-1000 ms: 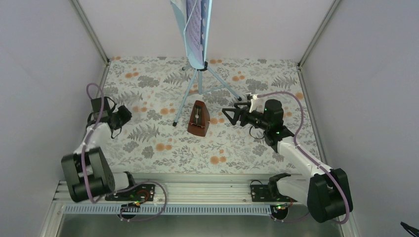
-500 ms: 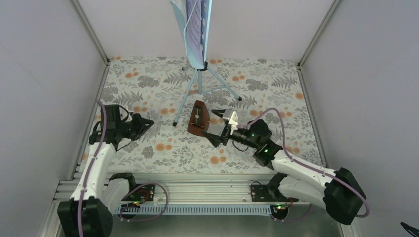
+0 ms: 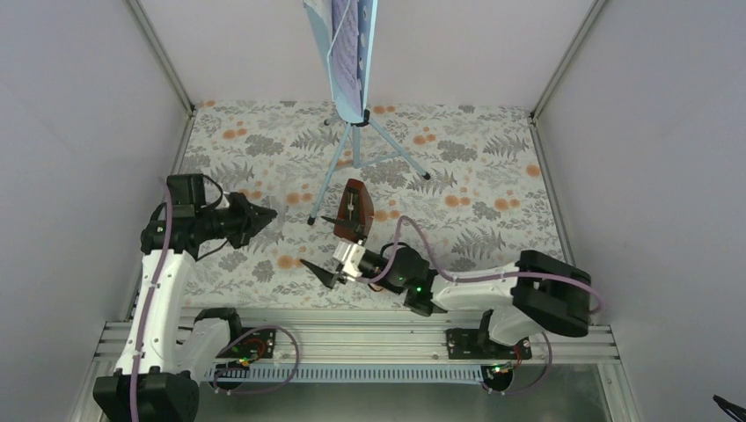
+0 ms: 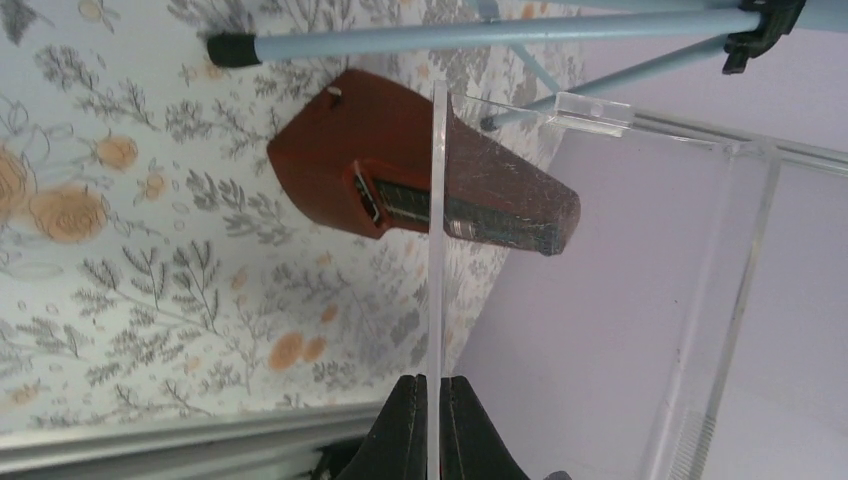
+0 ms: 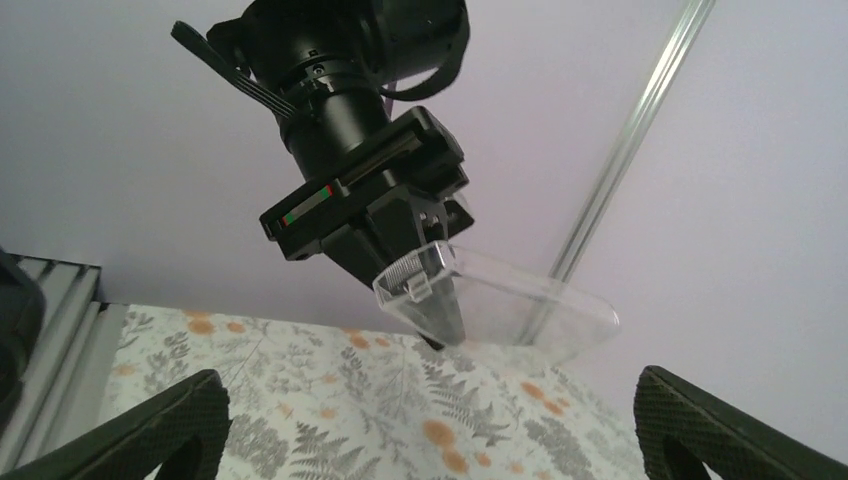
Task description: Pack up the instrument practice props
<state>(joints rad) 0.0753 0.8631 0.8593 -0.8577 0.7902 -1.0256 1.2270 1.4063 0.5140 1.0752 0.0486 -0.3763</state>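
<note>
Roughly mid-table, one metronome (image 3: 354, 209) stands upright on the floral cloth (image 3: 493, 176). It is a reddish-brown wooden pyramid with a slim pendulum window down its face. Just behind it rises one pale-blue music stand (image 3: 365, 79). It has three thin tubular legs (image 3: 332, 171) capped in black, and one foot lands just left of the metronome. White and lilac sheet-music pages (image 3: 345, 35) lean on the stand's desk; how many I cannot tell. The left gripper (image 3: 268, 214) is left of the metronome and apart from it. Its jaws are pressed onto the thin wall of one clear plastic container (image 4: 437, 300), which sits between its wrist camera and the metronome. The right gripper (image 3: 327, 257) hovers well above the table just in front of the metronome, black fingers (image 5: 160, 430) spread wide and holding nothing. Plain grey walls (image 3: 88, 132) close in three sides.
</note>
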